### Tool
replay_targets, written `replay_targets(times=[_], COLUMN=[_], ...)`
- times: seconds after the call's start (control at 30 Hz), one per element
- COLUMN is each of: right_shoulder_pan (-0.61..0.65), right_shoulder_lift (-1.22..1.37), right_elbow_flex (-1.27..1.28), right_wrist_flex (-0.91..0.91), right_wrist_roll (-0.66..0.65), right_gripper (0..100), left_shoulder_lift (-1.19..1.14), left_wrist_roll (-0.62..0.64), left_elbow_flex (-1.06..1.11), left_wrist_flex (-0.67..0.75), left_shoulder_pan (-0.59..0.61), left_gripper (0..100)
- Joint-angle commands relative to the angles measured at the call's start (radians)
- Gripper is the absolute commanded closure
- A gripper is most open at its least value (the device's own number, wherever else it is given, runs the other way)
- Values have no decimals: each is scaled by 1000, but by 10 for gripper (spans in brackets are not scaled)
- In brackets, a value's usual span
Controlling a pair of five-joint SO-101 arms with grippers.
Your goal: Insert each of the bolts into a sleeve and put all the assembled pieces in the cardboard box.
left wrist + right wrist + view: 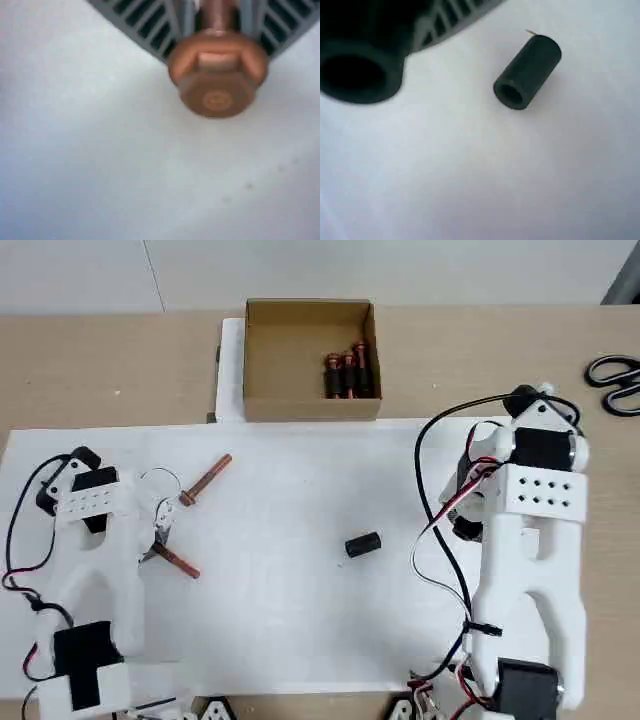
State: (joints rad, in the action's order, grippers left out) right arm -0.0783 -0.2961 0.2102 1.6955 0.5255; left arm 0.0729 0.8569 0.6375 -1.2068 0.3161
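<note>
- High view: we count one open-topped cardboard box (pixel 260 360), square and plain brown, at the far edge of the white sheet (pixel 300 630) that covers the wooden table (pixel 100 360).
- Three assembled pieces (pixel 348 373), each a copper bolt in a black sleeve, lie side by side against the box's right wall.
- Two copper-coloured bolts are on the sheet. The loose bolt (pixel 205 481) lies slanted, near the left gripper (pixel 158 538). The held bolt (pixel 177 561) sits at that gripper's tip.
- One loose sleeve (pixel 363 544), a short matt black cylinder, lies on its side mid-sheet, well apart from both arms.
- The right gripper (pixel 466 512) hangs over the sheet's right edge, and one pair of black-handled scissors (pixel 615 380) lies on the bare table beyond it.
- Left wrist view: two grey ribbed pads (pixel 145 25) are closed on the held bolt's (pixel 217 75) smooth shank. Its hexagonal, flanged head points at the camera, above the sheet.
- Right wrist view: we count two sleeves. The held sleeve (pixel 357 70), a black tube with an open bore, is clamped against a ribbed pad (pixel 447 20) of the closed right gripper. The loose sleeve (pixel 527 72) lies near it on the sheet.
</note>
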Motion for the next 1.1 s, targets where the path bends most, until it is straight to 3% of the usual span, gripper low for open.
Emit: replay_targets(times=[0.0, 0.37, 0.5, 0.7, 1.07], right_shoulder_pan=[-5, 1, 19, 150, 272], right_shoulder_lift=[-41, -77, -193, -372, -664], right_elbow_flex=[-6, -12, -12, -11, 44], right_wrist_flex=[10, 1, -35, -44, 25], right_wrist_roll=[-11, -98, -161, -252, -463], right_gripper=[995, 995, 995, 995, 995], left_shoulder_lift=[11, 11, 11, 35, 405], left_wrist_roll=[-11, -37, -69, -95, -327], left_elbow_flex=[-33, -507, -707, -886, -892], left_wrist_flex=[-69, -439, -528, -546, -545], left_shoulder_pan=[5, 2, -58, -183, -423], left_gripper=[994, 994, 994, 994, 994])
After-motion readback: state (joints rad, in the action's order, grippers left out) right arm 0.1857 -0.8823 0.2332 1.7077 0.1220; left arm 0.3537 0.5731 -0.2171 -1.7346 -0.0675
